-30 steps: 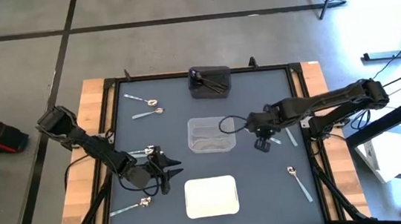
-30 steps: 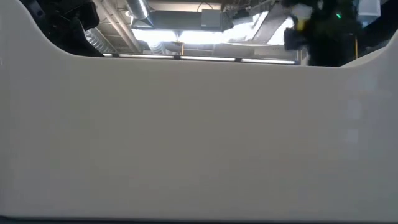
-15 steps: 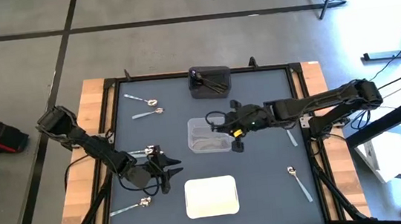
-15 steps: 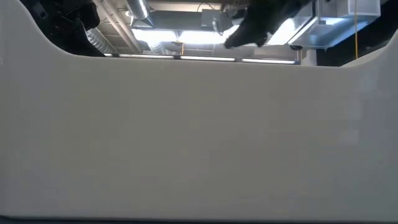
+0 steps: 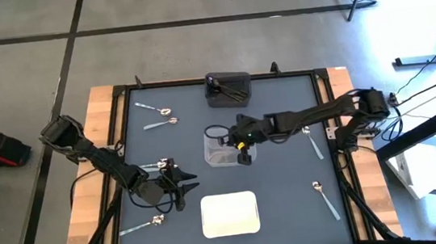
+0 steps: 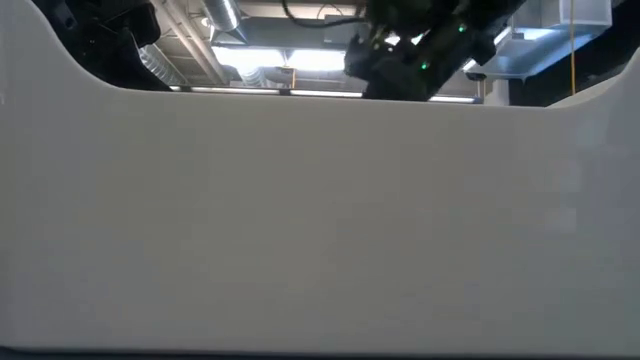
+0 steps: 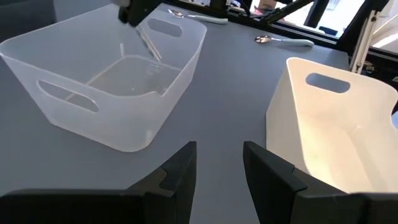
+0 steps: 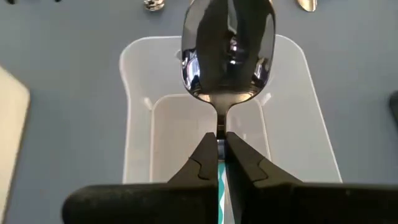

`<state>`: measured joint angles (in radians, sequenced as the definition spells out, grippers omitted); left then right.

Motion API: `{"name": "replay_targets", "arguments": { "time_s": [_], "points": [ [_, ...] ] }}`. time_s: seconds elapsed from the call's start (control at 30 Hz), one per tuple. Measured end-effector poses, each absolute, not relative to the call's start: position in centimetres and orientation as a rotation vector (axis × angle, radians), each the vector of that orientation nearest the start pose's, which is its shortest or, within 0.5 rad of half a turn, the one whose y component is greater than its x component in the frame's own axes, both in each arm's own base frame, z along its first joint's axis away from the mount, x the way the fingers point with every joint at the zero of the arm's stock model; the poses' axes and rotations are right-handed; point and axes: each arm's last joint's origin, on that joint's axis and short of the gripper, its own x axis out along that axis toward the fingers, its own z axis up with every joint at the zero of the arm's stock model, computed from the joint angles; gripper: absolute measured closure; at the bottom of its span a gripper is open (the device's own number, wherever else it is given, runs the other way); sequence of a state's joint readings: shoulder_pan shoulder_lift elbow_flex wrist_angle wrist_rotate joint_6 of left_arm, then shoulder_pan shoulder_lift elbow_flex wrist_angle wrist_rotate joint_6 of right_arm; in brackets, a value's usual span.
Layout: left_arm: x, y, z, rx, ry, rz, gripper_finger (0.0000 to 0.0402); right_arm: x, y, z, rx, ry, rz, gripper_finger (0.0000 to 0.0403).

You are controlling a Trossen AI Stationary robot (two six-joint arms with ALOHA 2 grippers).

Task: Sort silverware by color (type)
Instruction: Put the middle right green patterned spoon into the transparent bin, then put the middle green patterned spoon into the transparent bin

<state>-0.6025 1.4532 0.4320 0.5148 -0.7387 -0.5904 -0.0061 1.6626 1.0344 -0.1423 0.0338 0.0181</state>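
Observation:
My right gripper (image 5: 242, 152) hovers over the clear tray (image 5: 220, 156) in the middle of the table, shut on a shiny silver spoon (image 8: 227, 50). The left wrist view shows that spoon (image 7: 148, 43) hanging above the clear tray (image 7: 118, 93). My left gripper (image 5: 186, 189) waits open between the clear tray and the white tray (image 5: 229, 214), fingers apart (image 7: 217, 168). Loose spoons lie flat on the mat: two far left (image 5: 154, 109) (image 5: 161, 124), two by the left arm (image 5: 154, 166), one near left (image 5: 142, 225), two on the right (image 5: 311, 141) (image 5: 324, 198). My right gripper pinches the spoon's handle just behind the bowl (image 8: 220, 129) between its two fingers (image 8: 205, 163). The bowl sticks out ahead of the fingertips. The spoon is lifted clear, slanting down over the clear tray's inside.
A black tray (image 5: 228, 88) with dark pieces in it stands at the far edge. In the low view the white tray's wall (image 6: 320, 220) fills nearly the whole picture, with both arms showing above it. Bare mat lies right of the white tray.
My right gripper has carried the spoon toward the table's left, from the mat right of the clear tray to a spot above that tray. Its fingers have stayed shut on the spoon. The left arm has kept still.

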Motion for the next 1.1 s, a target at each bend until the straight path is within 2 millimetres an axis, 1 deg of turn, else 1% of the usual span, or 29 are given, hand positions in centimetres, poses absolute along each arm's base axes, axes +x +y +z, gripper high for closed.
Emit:
{"name": "replay_targets", "arguments": {
  "time_s": [0.23, 0.33, 0.43, 0.6, 0.7, 0.83, 0.9, 0.97, 1.03, 1.1],
  "points": [
    [21.4, -12.3, 14.5, -0.265, 0.344, 0.243, 0.0276, 35.3, -1.1, 18.2, 0.017, 0.837, -0.064, 0.0400],
    [21.4, -12.3, 14.4, -0.264, 0.344, 0.243, 0.0276, 35.4, -1.1, 17.4, 0.016, 0.864, -0.067, 0.0400],
    [21.4, -12.3, 14.5, -0.264, 0.344, 0.243, 0.0276, 35.5, -1.1, 16.9, 0.011, 0.879, -0.079, 0.0400],
    [21.4, -12.3, 14.4, -0.264, 0.344, 0.243, 0.0276, 35.5, -1.1, 16.9, 0.013, 0.879, -0.074, 0.0398],
    [21.4, -12.3, 14.4, -0.262, 0.345, 0.243, 0.0276, 35.5, -1.1, 16.9, 0.013, 0.880, -0.074, 0.0376],
    [21.4, -12.3, 14.4, -0.239, 0.348, 0.239, 0.0276, 35.5, -1.1, 16.9, 0.014, 0.887, -0.074, 0.0318],
    [21.4, -12.3, 14.4, -0.214, 0.352, 0.232, 0.0276, 35.2, -1.1, 17.5, 0.012, 0.912, -0.072, 0.0293],
    [21.6, -12.3, 14.6, -0.186, 0.375, 0.192, 0.0276, 34.8, -0.8, 19.2, 0.009, 0.887, -0.063, 0.0276],
    [21.9, -12.0, 15.5, -0.184, 0.403, 0.141, 0.0276, 34.1, 0.1, 21.2, -0.002, 0.835, -0.038, 0.0267],
    [22.3, -11.5, 16.8, -0.182, 0.459, 0.124, 0.0276, 33.3, 1.2, 23.0, -0.031, 0.769, 0.005, 0.0264]
  ]
}}
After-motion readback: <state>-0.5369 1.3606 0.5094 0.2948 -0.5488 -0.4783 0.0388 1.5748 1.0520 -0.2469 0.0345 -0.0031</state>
